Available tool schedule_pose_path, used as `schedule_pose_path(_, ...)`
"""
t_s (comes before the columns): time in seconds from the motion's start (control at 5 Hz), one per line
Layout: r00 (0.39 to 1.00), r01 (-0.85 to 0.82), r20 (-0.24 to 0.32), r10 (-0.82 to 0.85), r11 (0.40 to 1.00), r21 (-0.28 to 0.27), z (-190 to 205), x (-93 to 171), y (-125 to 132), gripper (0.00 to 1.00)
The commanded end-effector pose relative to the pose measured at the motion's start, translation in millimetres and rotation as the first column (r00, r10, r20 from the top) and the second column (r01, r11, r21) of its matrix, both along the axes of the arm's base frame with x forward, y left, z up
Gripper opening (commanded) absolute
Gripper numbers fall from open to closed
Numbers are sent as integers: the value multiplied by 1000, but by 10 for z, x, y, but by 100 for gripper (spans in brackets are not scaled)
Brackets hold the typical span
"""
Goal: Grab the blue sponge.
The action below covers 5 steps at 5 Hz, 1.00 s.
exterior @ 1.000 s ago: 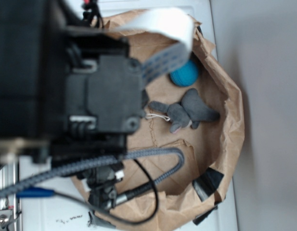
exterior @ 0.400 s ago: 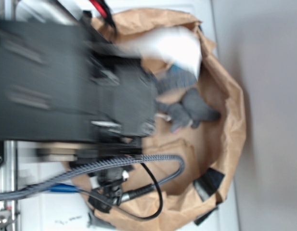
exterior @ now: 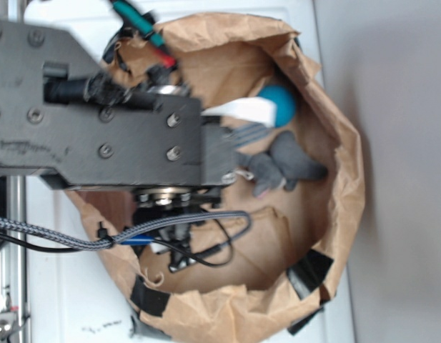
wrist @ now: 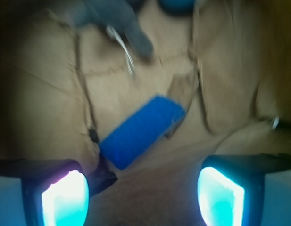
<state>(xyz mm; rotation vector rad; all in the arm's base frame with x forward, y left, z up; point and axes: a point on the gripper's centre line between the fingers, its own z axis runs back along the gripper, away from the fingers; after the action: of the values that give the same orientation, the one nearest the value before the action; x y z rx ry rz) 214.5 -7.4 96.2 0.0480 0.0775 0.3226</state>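
Bright blue against brown paper, the blue sponge (wrist: pixel 141 131) lies flat just ahead of the gripper (wrist: pixel 143 193) — fingers spread apart, empty — its long axis running diagonally, lower-left to upper-right.

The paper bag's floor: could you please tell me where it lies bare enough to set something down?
Bare brown paper lies right of the blue sponge, toward the bag wall, and between the sponge and the open tool. It is crowded at the far end, where the grey plush toy and teal ball lie close together.
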Motion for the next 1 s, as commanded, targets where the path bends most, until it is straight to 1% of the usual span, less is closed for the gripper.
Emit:
schedule_pose_path(0.0,981,-192,37,191,981,15,-239,66,249,100)
schedule_pose_path(0.2,959,-279,-41,281,959,41,-423,123,196,100)
schedule_pose_path(0.4,918,-388,-75,389,921,23,-273,241,148,100)
schedule_pose_path(0.6,912,-405,-56,407,913,38,-293,313,102,100)
schedule_pose_path(0.8,918,-383,-57,391,917,113,-605,333,1,100)
